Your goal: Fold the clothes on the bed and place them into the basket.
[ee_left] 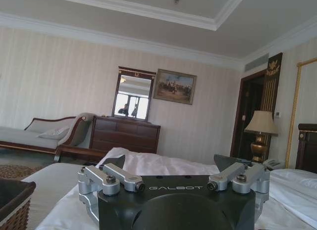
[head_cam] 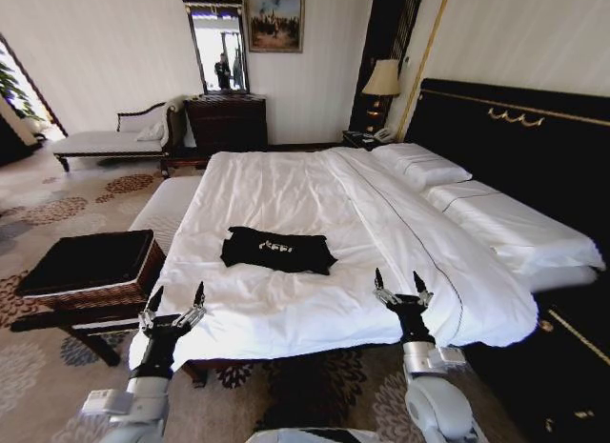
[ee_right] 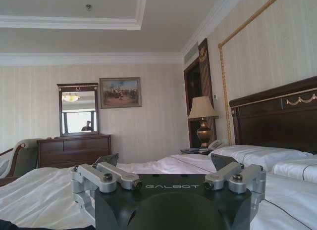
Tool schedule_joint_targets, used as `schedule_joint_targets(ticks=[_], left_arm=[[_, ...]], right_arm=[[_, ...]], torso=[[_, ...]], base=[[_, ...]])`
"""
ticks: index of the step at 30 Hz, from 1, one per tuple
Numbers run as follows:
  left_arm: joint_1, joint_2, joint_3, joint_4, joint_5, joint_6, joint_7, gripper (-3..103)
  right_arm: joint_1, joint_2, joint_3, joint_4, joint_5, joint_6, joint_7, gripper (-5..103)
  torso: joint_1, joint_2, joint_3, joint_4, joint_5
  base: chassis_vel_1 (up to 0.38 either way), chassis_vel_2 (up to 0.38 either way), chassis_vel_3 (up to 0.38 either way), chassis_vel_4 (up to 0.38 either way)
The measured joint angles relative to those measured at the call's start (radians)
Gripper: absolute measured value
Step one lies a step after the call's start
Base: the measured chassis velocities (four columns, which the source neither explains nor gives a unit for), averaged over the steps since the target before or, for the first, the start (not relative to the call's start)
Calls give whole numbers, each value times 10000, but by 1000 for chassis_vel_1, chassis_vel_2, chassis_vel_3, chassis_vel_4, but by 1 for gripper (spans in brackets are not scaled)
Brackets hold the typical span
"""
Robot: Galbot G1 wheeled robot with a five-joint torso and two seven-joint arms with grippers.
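The black shirt (head_cam: 277, 250) is lying flat on the bed, well in from the near edge, dead ahead at twelve o'clock from the robot, while the wicker basket (head_cam: 91, 269) is waiting on its stand off the bed's corner at about ten o'clock. The left gripper (head_cam: 176, 305) and right gripper (head_cam: 403, 285) are hovering at the mattress edge at roughly eleven and one o'clock, jaws released and holding nothing. They are flanking the shirt, probably so each can take one side of it for the fold.
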State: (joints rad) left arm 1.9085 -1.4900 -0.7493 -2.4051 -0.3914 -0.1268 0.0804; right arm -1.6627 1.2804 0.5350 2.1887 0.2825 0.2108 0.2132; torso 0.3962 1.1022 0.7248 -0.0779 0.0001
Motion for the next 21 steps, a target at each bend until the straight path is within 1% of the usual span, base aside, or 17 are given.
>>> schedule_joint_targets(ticks=[16,21], left_arm=[[-3,0,-36,94,-3,-85,5,100],[-56,-11,-38,232,3,-113,5,100]], right_arm=[[61,40,-71,-122,-61,128,25,100],[205,45,-163,-300,-41,232,73,100]], torso=[[0,0,0,0,-2],[2,-1,1,1,-1]], base=[[-64,129,59,-123],[-25,63,31,-71]])
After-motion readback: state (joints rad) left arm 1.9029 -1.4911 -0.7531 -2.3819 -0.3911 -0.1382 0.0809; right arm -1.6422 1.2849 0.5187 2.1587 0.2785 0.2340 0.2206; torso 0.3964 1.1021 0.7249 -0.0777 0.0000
